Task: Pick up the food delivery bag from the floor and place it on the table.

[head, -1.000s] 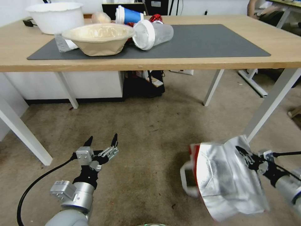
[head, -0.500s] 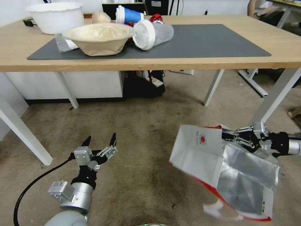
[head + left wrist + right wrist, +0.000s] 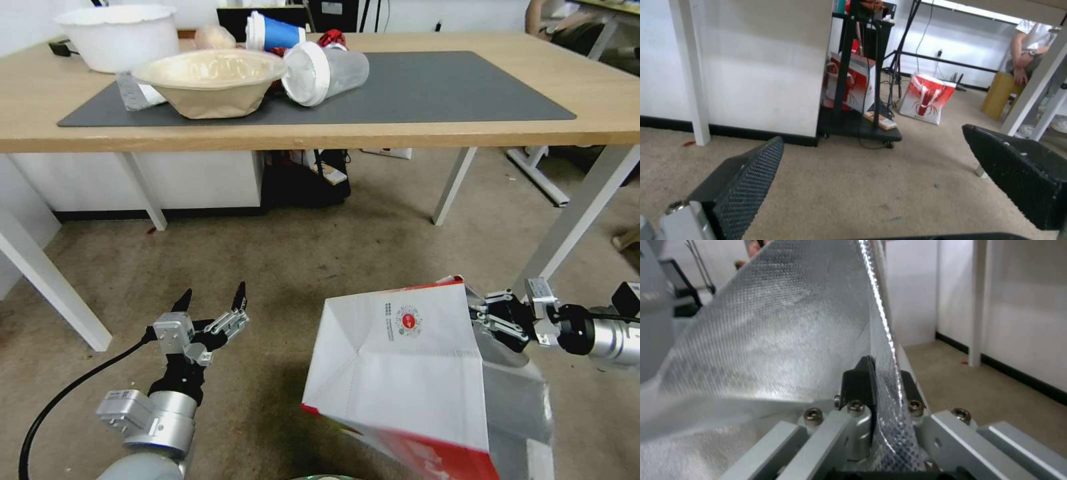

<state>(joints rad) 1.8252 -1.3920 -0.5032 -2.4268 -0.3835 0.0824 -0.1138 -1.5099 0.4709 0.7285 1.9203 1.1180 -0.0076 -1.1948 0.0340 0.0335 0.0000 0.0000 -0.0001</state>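
Observation:
The food delivery bag (image 3: 407, 373) hangs tilted above the floor (image 3: 320, 260) at the lower right, white face and small red logo toward me, red trim along its lower edge, foil lining (image 3: 773, 326) showing at its open side. My right gripper (image 3: 481, 321) is shut on the bag's foil rim, with the rim pinched between its black fingers (image 3: 861, 380). At the lower left my left gripper (image 3: 210, 301) stands open and empty above the floor, fingers (image 3: 746, 180) spread wide. The table (image 3: 400, 133) with its dark grey mat (image 3: 427, 87) spans the top of the head view.
Bowls and tipped cups (image 3: 320, 70) crowd the mat's left end. White table legs (image 3: 573, 213) stand close to the bag on the right and at the left (image 3: 53, 287). A black cart (image 3: 858, 123) and a red-and-white bag (image 3: 927, 98) sit under the table.
The right gripper has lifted and swung the bag leftward and toward me; the bag has turned from foil side showing to its white logo face. The left arm has stayed almost still.

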